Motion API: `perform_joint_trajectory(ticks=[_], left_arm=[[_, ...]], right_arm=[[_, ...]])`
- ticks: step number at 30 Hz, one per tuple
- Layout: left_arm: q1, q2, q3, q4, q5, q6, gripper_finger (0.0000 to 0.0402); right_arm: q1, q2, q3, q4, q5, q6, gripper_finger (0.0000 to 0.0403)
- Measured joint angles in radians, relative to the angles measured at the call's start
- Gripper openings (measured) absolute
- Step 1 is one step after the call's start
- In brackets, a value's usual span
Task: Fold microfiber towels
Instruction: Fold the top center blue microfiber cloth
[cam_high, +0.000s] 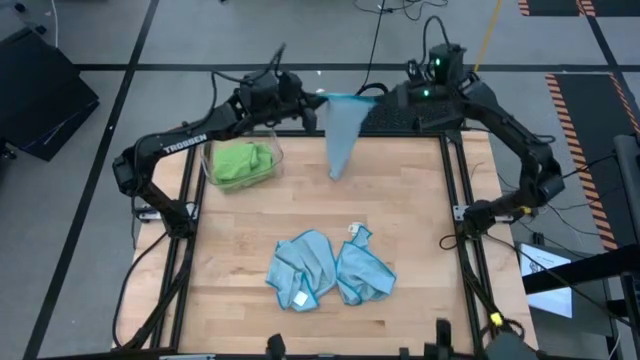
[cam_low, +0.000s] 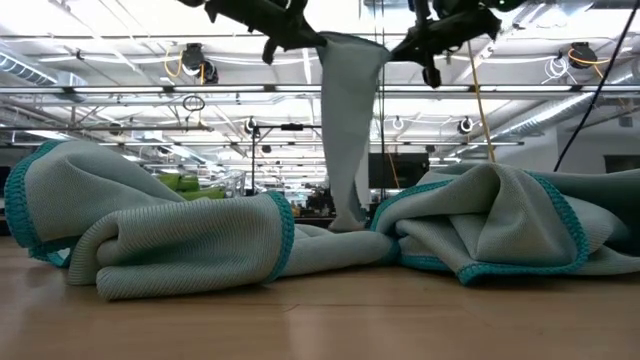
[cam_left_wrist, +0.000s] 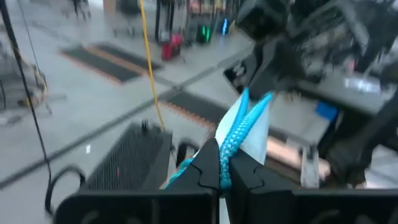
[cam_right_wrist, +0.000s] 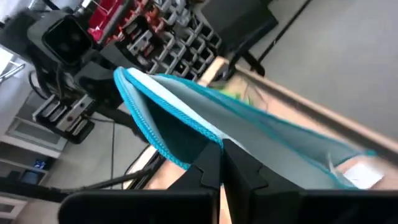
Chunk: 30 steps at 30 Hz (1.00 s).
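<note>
A light blue microfiber towel (cam_high: 340, 135) hangs in the air over the table's far edge, narrowing downward to a point. My left gripper (cam_high: 312, 107) and my right gripper (cam_high: 372, 97) are both shut on its top, one at each end. Two more light blue towels (cam_high: 300, 270) (cam_high: 366, 270) lie crumpled side by side on the near part of the table. Lime green towels (cam_high: 240, 163) sit bunched in a clear bin. In the low view the hanging towel's lower end (cam_low: 346, 215) drops behind the near towels. My left gripper pinches the towel's teal stitched edge (cam_left_wrist: 238, 134) between its two fingers, at the left end of the top edge. The fingers come nearly level from the table's left. The towel hangs below them. My right gripper pinches the stitched edge (cam_right_wrist: 206, 137) at the other end of the top, between its two fingers. The fingers come slanting from the table's right and far side. The cloth spreads away toward the left gripper and hangs down; whether its tip touches the table I cannot tell.
The clear plastic bin (cam_high: 272, 150) stands at the far left of the table, beside my left arm. Bare wood (cam_high: 400, 200) lies between the hanging towel and the two crumpled towels. Black frame rails (cam_high: 455, 200) run along the table's sides.
</note>
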Motion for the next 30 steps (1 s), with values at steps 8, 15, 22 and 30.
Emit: perform_joint_trajectory(ticks=[8, 15, 22, 30], left_arm=[[0.019, 0.000, 0.000, 0.086, 0.059, -0.070, 0.0003], [-0.031, 0.001, 0.000, -0.032, 0.068, -0.097, 0.0003], [-0.116, 0.001, 0.001, -0.242, 0.055, -0.093, 0.0007], [-0.249, 0.000, 0.001, -0.437, 0.025, -0.116, 0.0007]], right_arm=[[-0.049, 0.069, 0.217, -0.117, -0.012, -0.065, 0.0000], [-0.059, 0.046, 0.235, -0.438, -0.044, -0.244, 0.0000], [0.006, 0.041, 0.220, -0.736, -0.028, -0.409, 0.0000], [0.154, 0.039, 0.103, -0.783, -0.014, -0.403, 0.0000]])
